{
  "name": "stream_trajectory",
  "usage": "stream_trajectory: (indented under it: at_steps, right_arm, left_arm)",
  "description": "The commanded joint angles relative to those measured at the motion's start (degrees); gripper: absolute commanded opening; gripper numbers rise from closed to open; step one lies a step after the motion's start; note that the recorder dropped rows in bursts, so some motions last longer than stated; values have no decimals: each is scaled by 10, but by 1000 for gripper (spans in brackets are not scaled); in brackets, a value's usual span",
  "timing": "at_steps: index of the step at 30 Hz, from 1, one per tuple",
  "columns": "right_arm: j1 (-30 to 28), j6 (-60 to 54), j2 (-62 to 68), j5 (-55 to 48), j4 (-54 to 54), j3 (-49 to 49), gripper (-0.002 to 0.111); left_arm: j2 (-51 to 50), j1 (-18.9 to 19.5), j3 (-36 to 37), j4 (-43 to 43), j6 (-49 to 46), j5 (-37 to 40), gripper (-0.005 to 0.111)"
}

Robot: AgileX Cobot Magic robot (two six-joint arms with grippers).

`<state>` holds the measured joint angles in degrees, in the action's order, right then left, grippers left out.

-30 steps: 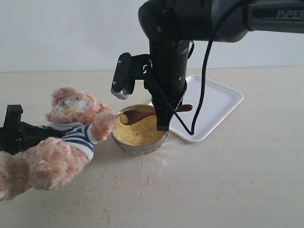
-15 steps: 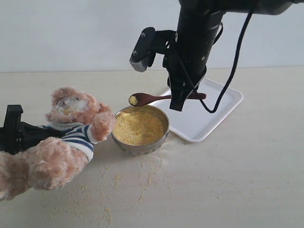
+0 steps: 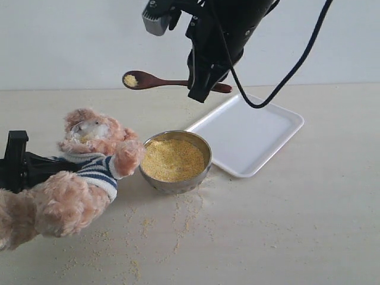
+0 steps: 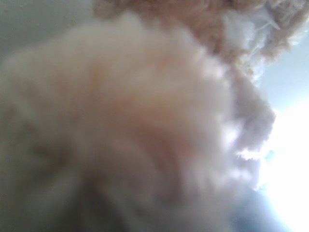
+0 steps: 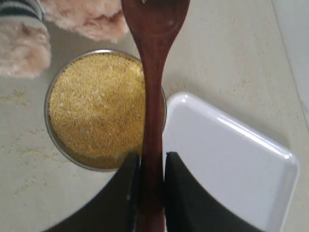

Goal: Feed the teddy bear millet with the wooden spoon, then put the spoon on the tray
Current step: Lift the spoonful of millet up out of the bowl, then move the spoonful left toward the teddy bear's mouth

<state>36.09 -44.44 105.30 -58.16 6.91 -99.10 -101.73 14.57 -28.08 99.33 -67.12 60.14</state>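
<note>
**Above the bowl, a loaded spoon held aloft**

High over the table, the wooden spoon (image 3: pixel 169 82) lies level in the air. Its oval bowl points toward the bear's side and carries a small yellow mound of millet (image 3: pixel 130 79). The right gripper (image 3: pixel 202 89) is clenched on the thin handle, with a black finger (image 5: pixel 129 193) pressed to each side of the glossy reddish-brown wood.

Below the spoon sits a round, shiny steel bowl (image 3: pixel 178 185), heaped nearly to the rim with fine grain. The teddy bear (image 3: pixel 89 160) leans back just beside it, and one fluffy paw touches the bowl's edge. It has shaggy light-brown fur, a whitish muzzle and a navy-and-white striped shirt.

The left gripper (image 3: pixel 47 164) reaches in behind the bear, its black bars disappearing into the plush. From where I stand I cannot tell whether it is clamped or loose. Its own camera shows nothing but blurred fur.

On the bowl's other side, right up against it, lies the tray (image 3: pixel 255 133), which is flat, white and round-cornered with a low rim. A black cable (image 3: pixel 285 77) loops down from the right arm in front of the wall. Loose yellow specks (image 3: pixel 178 219) are scattered over the pale matte tabletop (image 3: pixel 309 231) in front of the bowl.
</note>
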Motion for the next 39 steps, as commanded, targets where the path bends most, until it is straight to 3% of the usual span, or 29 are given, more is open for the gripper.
stream_trajectory:
  at_steps: [1, 11, 23, 33, 36, 39]
  right_arm:
    - [2, -33, -6, 14, 47, -5, 0]
    - [57, -41, -6, 98, 40, -5, 0]
    - [60, -24, 64, 63, 38, -33, 0]
    - [141, -15, 74, 76, -152, -33, 0]
    - [172, 31, 74, 82, -278, -33, 0]
    - [186, 35, 74, 76, -327, -33, 0]
  left_arm:
    - [-1, 1, -3, 6, -1, 22, 5]
    - [-1, 1, -3, 6, -1, 26, 5]
    - [-1, 1, -3, 6, -1, 31, 5]
    - [-1, 1, -3, 6, -1, 31, 5]
    - [-1, 1, -3, 6, -1, 31, 5]
    - [-1, 1, -3, 6, -1, 31, 5]
